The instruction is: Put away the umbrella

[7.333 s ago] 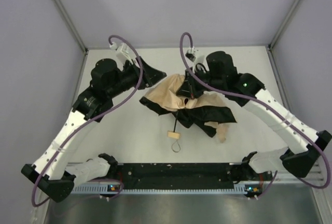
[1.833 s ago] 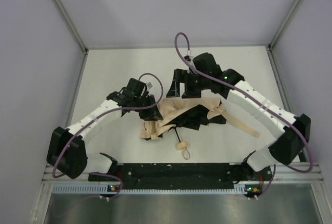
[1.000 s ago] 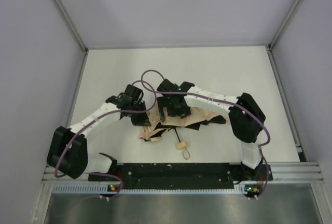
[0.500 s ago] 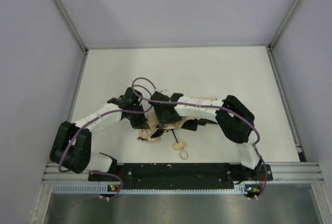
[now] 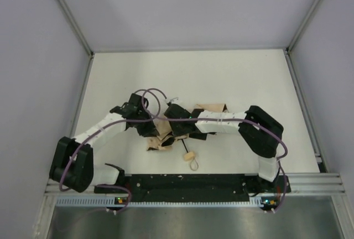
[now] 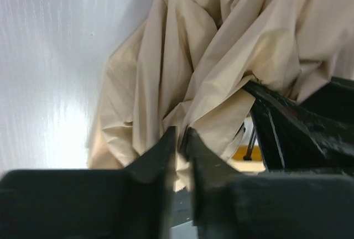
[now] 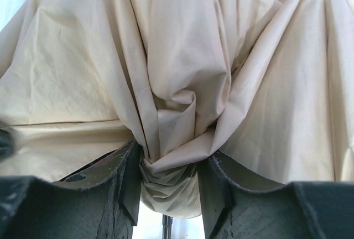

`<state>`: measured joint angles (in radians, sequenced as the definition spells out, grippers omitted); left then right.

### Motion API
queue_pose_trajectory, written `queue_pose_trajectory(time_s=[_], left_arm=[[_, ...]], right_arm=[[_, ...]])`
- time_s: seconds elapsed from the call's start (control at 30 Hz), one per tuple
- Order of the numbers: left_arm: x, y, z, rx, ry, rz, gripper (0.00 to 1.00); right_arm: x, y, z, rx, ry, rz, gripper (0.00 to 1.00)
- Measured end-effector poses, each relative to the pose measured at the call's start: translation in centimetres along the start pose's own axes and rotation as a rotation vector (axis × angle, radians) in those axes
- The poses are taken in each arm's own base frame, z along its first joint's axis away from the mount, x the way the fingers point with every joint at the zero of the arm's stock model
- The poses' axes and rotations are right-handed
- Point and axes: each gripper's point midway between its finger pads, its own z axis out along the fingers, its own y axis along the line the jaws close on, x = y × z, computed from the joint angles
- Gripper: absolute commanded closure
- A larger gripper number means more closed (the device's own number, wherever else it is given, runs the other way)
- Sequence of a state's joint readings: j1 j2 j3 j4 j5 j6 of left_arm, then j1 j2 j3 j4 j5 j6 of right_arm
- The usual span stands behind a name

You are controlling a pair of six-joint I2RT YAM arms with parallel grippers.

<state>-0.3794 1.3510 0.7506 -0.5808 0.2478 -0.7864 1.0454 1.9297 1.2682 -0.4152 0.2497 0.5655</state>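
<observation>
The umbrella [image 5: 166,136] lies bunched on the white table, beige canopy gathered between both arms. Its tan handle [image 5: 189,155] with a loop strap [image 5: 194,165] points toward the near edge on a thin black shaft. My left gripper [image 5: 150,128] is shut on a fold of the beige canopy [image 6: 182,84]; its jaws pinch the cloth in the left wrist view [image 6: 179,139]. My right gripper [image 5: 176,130] is shut on a thick bunch of canopy fabric [image 7: 171,112], which fills the gap between its jaws [image 7: 167,181]. The closure band is hidden.
The table [image 5: 221,73] is walled by grey panels at left, right and back. A black rail [image 5: 188,183] runs along the near edge between the arm bases. The right arm's forearm [image 5: 221,123] lies across the umbrella's right side.
Both grippers came down to the table, and the umbrella's canopy, held up in the right gripper before, now lies there. Over the last second the right arm shifted slightly right and down; the handle moved little.
</observation>
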Motion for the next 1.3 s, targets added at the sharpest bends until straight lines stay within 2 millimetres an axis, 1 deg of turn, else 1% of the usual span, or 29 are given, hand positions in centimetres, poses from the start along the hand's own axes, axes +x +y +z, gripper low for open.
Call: queue_pose_trajectory(time_s=[0.03,0.1,0.17,0.23,0.27,0.33,0.4,0.47,0.53,0.6,0.63,0.7,0.73,0.8,0.83,0.9,0.97,1.0,1.03,1.07,1.1,1.13,1.17,1.2,1.3], left_arm=[[-0.1,-0.1,-0.4,0.009,-0.011,0.01,0.66],[-0.4,-0.6,-1.6,0.043,-0.046,0.026,0.56],[-0.7,-1.4,-3.1,0.091,-0.093,0.047,0.48],[-0.9,-2.4,-4.8,0.146,-0.141,0.069,0.13],[-1.0,-2.9,-5.7,0.177,-0.164,0.078,0.02],[-1.0,-4.1,-7.2,0.244,-0.197,0.094,0.02],[-1.0,-5.4,-8.1,0.313,-0.202,0.098,0.02],[-0.9,-6.4,-8.3,0.36,-0.182,0.098,0.02],[-0.8,-7.1,-8.0,0.376,-0.142,0.094,0.07],[-0.9,-7.4,-7.4,0.362,-0.105,0.087,0.1],[-1.0,-7.5,-7.1,0.352,-0.09,0.085,0.1],[-1.1,-7.7,-6.7,0.348,-0.072,0.081,0.06],[-1.0,-7.6,-6.7,0.346,-0.066,0.078,0.07],[-0.8,-7.8,-6.7,0.351,-0.06,0.079,0.12],[-0.6,-7.9,-6.7,0.355,-0.055,0.085,0.17],[0.0,-7.9,-6.3,0.353,-0.027,0.091,0.32],[1.1,-7.5,-5.2,0.331,0.016,0.104,0.49],[1.8,-7.1,-4.4,0.313,0.042,0.115,0.56],[2.6,-6.4,-3.7,0.291,0.068,0.119,0.6],[3.4,-5.5,-2.9,0.266,0.094,0.121,0.69],[4.2,-4.7,-2.3,0.241,0.117,0.122,0.83],[4.7,-3.8,-1.8,0.215,0.136,0.118,0.98],[5.0,-3.1,-1.4,0.191,0.148,0.113,1.0],[5.3,-2.5,-1.1,0.171,0.157,0.114,1.0],[5.0,-1.5,-0.7,0.121,0.142,0.125,1.0]], right_arm=[[-0.2,0.0,-0.2,-0.012,-0.022,-0.002,1.0],[0.2,-0.5,-0.9,-0.024,-0.036,-0.016,1.0],[0.9,-1.5,-2.0,-0.031,-0.027,-0.04,1.0],[1.3,-2.2,-3.3,-0.043,-0.022,-0.056,1.0],[1.3,-2.3,-4.0,-0.059,-0.026,-0.062,1.0],[0.8,-2.5,-5.5,-0.088,-0.047,-0.07,1.0],[-0.4,-2.5,-7.3,-0.121,-0.085,-0.058,1.0],[-1.4,-2.6,-8.7,-0.146,-0.121,-0.047,1.0],[-2.3,-2.7,-9.8,-0.169,-0.15,-0.032,1.0],[-2.6,-2.8,-10.0,-0.184,-0.151,-0.027,1.0],[-2.3,-2.8,-9.9,-0.191,-0.139,-0.031,1.0],[-1.8,-2.6,-9.2,-0.205,-0.108,-0.039,1.0],[-1.4,-2.4,-9.0,-0.211,-0.093,-0.044,1.0],[-0.8,-2.2,-8.6,-0.223,-0.064,-0.049,1.0],[-0.7,-2.1,-8.6,-0.229,-0.058,-0.049,1.0],[-0.5,-1.9,-8.7,-0.24,-0.051,-0.049,1.0],[-0.4,-1.7,-8.8,-0.252,-0.042,-0.049,1.0],[-0.3,-1.6,-8.8,-0.259,-0.038,-0.048,0.99],[-0.2,-1.4,-8.9,-0.268,-0.034,-0.046,0.95],[-0.1,-1.3,-9.0,-0.275,-0.029,-0.045,0.88],[0.0,-1.3,-9.0,-0.28,-0.023,-0.045,0.77],[0.1,-1.2,-9.1,-0.286,-0.016,-0.045,0.39],[0.1,-1.1,-9.3,-0.291,-0.01,-0.045,0.02],[0.1,-1.0,-9.4,-0.292,-0.004,-0.042,0.01],[-0.2,-0.9,-9.7,-0.283,0.017,-0.064,0.01]])
